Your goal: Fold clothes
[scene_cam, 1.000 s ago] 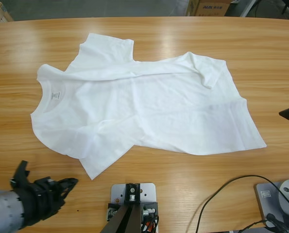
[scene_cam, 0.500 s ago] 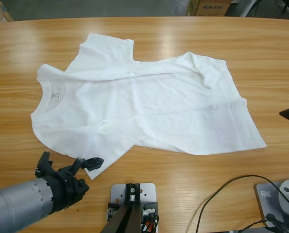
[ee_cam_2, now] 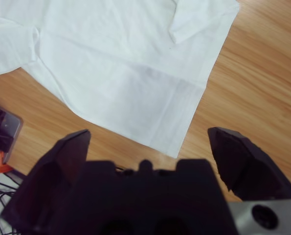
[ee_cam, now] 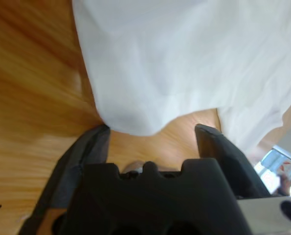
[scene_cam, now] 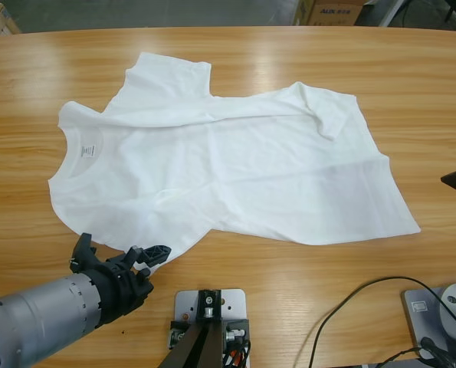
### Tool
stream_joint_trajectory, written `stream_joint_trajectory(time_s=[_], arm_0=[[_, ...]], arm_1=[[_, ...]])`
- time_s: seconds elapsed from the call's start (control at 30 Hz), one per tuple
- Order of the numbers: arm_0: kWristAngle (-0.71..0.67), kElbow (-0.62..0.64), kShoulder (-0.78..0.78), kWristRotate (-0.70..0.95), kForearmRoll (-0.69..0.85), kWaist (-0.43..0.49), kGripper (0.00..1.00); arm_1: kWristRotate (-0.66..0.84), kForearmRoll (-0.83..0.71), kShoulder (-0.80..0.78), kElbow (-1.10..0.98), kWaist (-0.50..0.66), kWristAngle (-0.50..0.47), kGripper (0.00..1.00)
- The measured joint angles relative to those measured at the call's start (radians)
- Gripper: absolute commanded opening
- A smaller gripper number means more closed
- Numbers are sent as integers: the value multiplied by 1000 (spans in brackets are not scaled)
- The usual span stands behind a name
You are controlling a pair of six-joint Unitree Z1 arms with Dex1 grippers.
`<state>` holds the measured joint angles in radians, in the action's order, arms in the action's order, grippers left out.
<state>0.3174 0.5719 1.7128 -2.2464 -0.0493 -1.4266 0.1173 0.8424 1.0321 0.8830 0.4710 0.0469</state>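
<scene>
we find the t-shirt (scene_cam: 220,169) lying spread but crooked on the wooden table (scene_cam: 411,84), collar toward the left of the high view, one sleeve turned up at the top, nothing folded yet. over the last second the left gripper (scene_cam: 147,257) has come in from the bottom-left corner and moved up to the shirt's nearest corner; it now sits at that tip. in the left wrist view the jaws stand apart with the rounded cloth corner (ee_cam: 133,120) just ahead of them, between them but not yet gripped. we judge the approach complete and a pinch of this corner the next step. the right gripper (ee_cam_2: 150,147) hangs released above the hem corner (ee_cam_2: 177,147) on the far side; only its tip shows at the right edge of the high view, where it has not moved.
</scene>
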Motion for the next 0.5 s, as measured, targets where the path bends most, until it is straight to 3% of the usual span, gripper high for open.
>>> stream_joint_trajectory(time_s=[0.23,0.37,0.43,0.5], arm_0=[[11,-8,19,2,-54,12,677],[11,-9,27,4,-68,19,379],[11,-11,27,4,-69,19,362],[12,-17,27,4,-70,20,242]], arm_1=[[0,0,0,0,0,0,982],[0,0,0,0,0,0,982],[0,0,0,0,0,0,982],[0,0,0,0,0,0,982]])
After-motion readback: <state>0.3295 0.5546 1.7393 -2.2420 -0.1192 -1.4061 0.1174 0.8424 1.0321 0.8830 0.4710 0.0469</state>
